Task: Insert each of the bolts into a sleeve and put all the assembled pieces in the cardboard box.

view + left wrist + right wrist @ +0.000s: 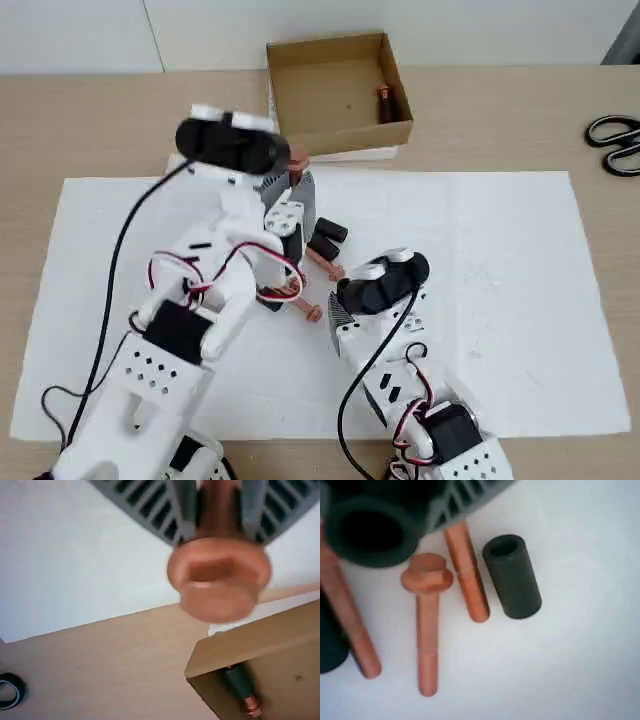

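White sheet under 3 bolts

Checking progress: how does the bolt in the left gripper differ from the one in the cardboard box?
The held bolt shows no sleeve; the boxed bolt sits in a dark sleeve. The held bolt is clamped in the left gripper; the boxed bolt lies in the cardboard box. Both are copper with flanged heads.

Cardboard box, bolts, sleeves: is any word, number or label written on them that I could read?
None: no readable text in any view.
The box, the bolts, the sleeves and the white sheet look plain.
The bolt head close to the left wrist camera is too blurred to tell whether it is marked.
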`<action>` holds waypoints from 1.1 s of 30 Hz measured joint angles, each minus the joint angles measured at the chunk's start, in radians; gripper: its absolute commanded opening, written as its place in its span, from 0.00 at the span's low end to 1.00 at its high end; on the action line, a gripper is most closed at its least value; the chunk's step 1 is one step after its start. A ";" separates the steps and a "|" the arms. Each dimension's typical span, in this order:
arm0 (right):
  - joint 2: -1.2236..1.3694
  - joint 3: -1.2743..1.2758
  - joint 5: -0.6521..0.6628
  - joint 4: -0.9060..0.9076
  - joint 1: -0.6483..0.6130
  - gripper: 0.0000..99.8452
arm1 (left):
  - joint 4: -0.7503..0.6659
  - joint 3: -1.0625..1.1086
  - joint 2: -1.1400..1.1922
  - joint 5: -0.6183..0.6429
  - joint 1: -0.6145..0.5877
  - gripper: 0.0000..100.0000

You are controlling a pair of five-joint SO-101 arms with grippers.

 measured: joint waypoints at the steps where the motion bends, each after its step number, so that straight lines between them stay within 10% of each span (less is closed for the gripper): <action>1: 0.000 0.000 -0.021 0.000 0.000 0.01 | -0.017 0.026 -0.014 -0.003 0.000 0.01; 33: 0.002 0.025 0.140 -0.137 -0.031 0.00 | 0.005 0.084 -0.074 0.020 0.161 0.01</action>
